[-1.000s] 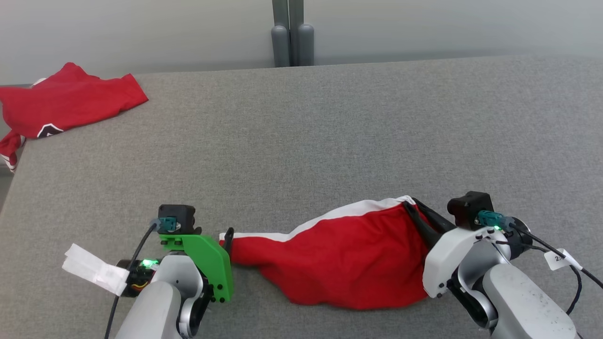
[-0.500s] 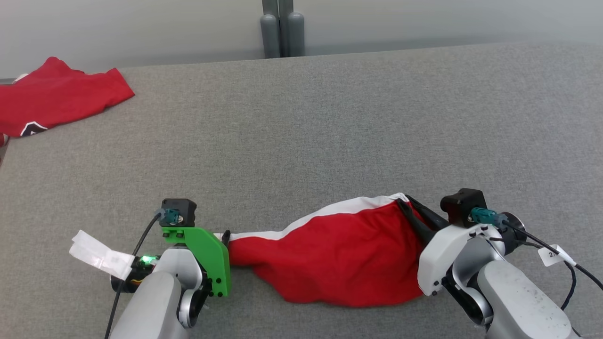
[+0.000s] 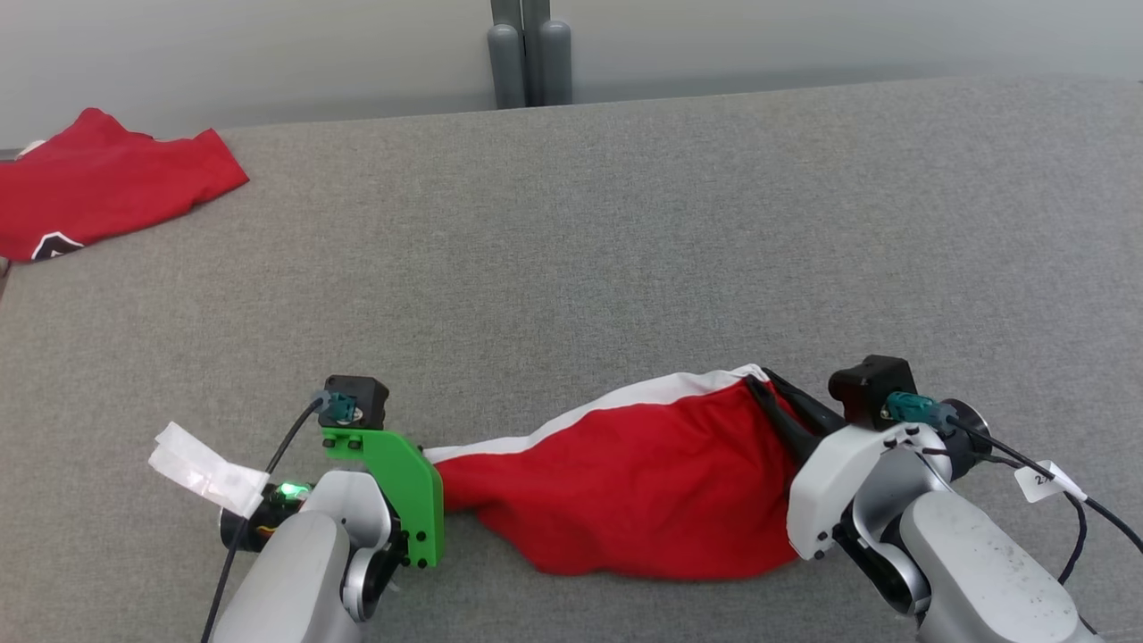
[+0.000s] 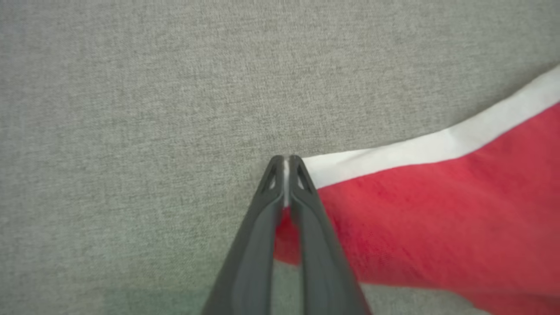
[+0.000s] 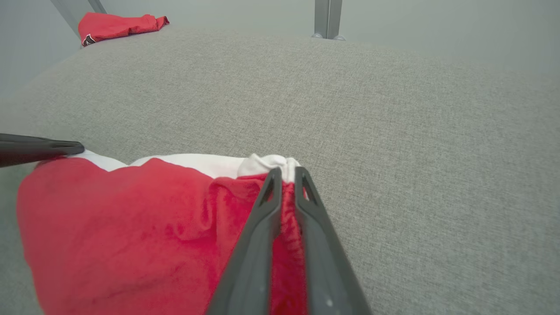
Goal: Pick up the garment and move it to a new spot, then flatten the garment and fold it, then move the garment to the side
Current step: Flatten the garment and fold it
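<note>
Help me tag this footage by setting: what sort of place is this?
Probably a robot test lab, not a home: a wide grey cloth-covered table, a bare pale wall with grey posts behind, and a second red garment at the far left.

The soft red cloth garment (image 3: 643, 500) is a plain bright red, edged with one white band (image 4: 415, 151). The woven-fabric tabletop (image 3: 571, 250) is a mid grey with a fine heathered fleck. The left claw (image 4: 285, 164) is dark charcoal. Its wrist carries a bright green plastic bracket (image 3: 402, 496), a black camera block (image 3: 357, 400) with a teal plug, and a lit green lamp (image 3: 286, 491). The right claw (image 5: 286, 173) is the same charcoal, on a white wrist shell (image 3: 835, 482). A second crumpled red garment (image 3: 107, 187) shows a black-and-white emblem. The left paper tag (image 3: 205, 469) and the right paper tag (image 3: 1045, 482) are white. The round posts (image 3: 529, 54) are grey.
</note>
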